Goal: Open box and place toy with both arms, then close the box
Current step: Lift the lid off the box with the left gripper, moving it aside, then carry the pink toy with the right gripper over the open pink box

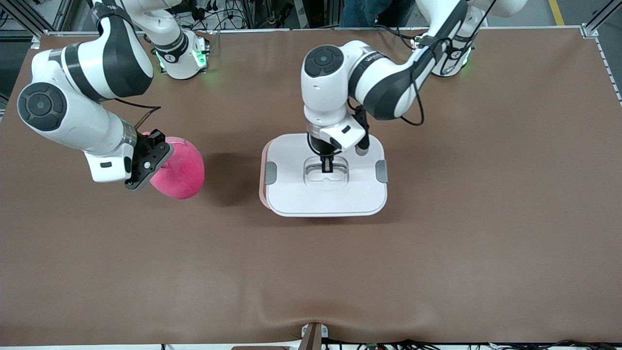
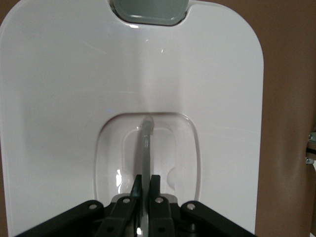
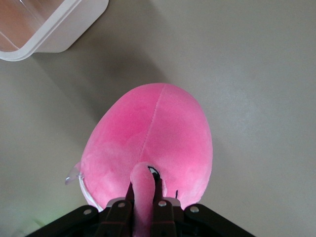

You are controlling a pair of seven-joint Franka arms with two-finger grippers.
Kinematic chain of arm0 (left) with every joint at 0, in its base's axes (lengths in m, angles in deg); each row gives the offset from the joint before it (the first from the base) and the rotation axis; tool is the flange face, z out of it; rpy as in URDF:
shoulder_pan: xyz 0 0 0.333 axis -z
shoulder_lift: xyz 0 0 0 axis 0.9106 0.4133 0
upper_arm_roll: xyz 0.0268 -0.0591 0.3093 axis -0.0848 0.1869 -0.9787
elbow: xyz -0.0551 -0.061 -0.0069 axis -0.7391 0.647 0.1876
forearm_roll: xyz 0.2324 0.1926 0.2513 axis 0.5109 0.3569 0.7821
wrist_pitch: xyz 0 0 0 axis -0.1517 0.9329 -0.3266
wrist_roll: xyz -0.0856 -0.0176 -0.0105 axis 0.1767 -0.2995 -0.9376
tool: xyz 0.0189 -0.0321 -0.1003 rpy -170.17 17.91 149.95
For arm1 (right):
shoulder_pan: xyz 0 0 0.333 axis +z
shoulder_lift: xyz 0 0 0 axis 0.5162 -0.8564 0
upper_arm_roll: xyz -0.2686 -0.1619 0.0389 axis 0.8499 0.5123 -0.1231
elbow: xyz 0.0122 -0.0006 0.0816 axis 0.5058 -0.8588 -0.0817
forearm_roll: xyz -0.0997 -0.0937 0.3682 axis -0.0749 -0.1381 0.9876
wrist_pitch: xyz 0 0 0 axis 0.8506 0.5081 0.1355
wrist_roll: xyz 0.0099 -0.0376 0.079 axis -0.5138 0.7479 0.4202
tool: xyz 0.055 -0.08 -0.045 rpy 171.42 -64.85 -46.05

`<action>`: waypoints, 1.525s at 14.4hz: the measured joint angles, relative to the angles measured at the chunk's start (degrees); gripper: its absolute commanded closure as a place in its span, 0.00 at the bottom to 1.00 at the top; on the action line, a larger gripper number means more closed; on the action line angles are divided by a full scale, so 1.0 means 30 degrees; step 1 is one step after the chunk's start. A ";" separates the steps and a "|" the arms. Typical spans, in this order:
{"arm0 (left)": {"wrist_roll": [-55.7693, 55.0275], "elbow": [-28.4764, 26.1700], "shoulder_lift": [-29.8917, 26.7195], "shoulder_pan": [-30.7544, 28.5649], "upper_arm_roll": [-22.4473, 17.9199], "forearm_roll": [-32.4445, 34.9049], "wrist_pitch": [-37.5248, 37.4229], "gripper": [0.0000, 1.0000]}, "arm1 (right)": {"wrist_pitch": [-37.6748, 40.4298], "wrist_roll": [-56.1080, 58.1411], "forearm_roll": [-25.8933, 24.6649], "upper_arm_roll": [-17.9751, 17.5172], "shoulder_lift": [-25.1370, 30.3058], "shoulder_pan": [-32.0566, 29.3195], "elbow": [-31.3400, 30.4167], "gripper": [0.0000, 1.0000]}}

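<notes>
The box (image 1: 296, 194) stands mid-table, its white lid (image 2: 74, 89) held up above the pink tub. My left gripper (image 1: 327, 167) reaches down into the lid's recess, shut on the clear handle (image 2: 147, 143), which runs between the left gripper's (image 2: 146, 180) two fingers. Grey clips (image 1: 382, 171) sit on the lid's two short sides. The hot-pink toy (image 1: 182, 170) is beside the box toward the right arm's end of the table. My right gripper (image 1: 163, 153) holds it up off the mat. In the right wrist view the right gripper (image 3: 144, 185) is shut on the snout of the toy (image 3: 148, 133).
A brown mat (image 1: 437, 253) covers the whole table. One corner of the box (image 3: 59, 34) shows past the toy in the right wrist view. Both arm bases (image 1: 182, 58) stand at the table's edge farthest from the front camera.
</notes>
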 measured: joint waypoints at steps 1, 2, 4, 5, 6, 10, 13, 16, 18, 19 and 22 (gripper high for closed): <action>0.0418 0.0009 -0.0155 -0.0367 -0.0009 0.0009 -0.0135 1.00 | 0.0010 -0.0007 0.0002 -0.0002 -0.0001 0.0001 -0.0001 1.00; 0.0926 0.0029 -0.0350 -0.0794 -0.0015 0.0017 -0.0297 1.00 | 0.0017 -0.0010 0.0003 -0.0003 -0.0001 0.0002 -0.0001 1.00; 0.2253 0.0065 -0.0943 -0.1883 -0.0017 0.0018 -0.0699 1.00 | 0.0022 -0.0096 0.0014 -0.0023 0.0000 0.0010 -0.0002 1.00; 0.2957 0.0072 -0.1262 -0.2460 -0.0014 0.0018 -0.0913 1.00 | 0.0032 -0.0256 0.0020 -0.0047 0.0000 0.0013 -0.0002 1.00; 0.3638 0.0075 -0.1556 -0.3017 -0.0005 0.0018 -0.1087 1.00 | 0.0041 -0.0498 0.0024 -0.0081 0.0000 0.0024 -0.0002 1.00; 0.5236 0.0075 -0.2204 -0.4483 0.0040 0.0017 -0.1282 1.00 | 0.0252 -0.2085 0.0079 -0.0200 0.0007 0.0481 0.0046 1.00; 0.5803 0.0073 -0.2321 -0.4959 0.0056 0.0017 -0.1285 1.00 | 0.0478 -0.3261 0.0254 -0.0221 0.0056 0.1107 0.0245 1.00; 0.6897 0.0073 -0.2501 -0.5627 0.0076 -0.0196 -0.1285 1.00 | 0.0628 -0.4500 0.0340 -0.0228 0.0105 0.1726 0.0268 1.00; 0.7962 0.0074 -0.2687 -0.6306 0.0081 -0.0905 -0.1286 1.00 | 0.0712 -0.5596 0.0606 -0.0230 0.0110 0.2122 0.0368 1.00; 0.8542 0.0075 -0.2768 -0.6702 0.0087 -0.1215 -0.1288 1.00 | 0.0857 -0.6209 0.0843 -0.0233 0.0111 0.2304 0.0466 1.00; 1.0216 0.0063 -0.2972 -0.7757 0.0092 -0.1751 -0.1581 1.00 | 0.1069 -0.7935 0.1187 -0.0234 0.0111 0.2991 0.0654 1.00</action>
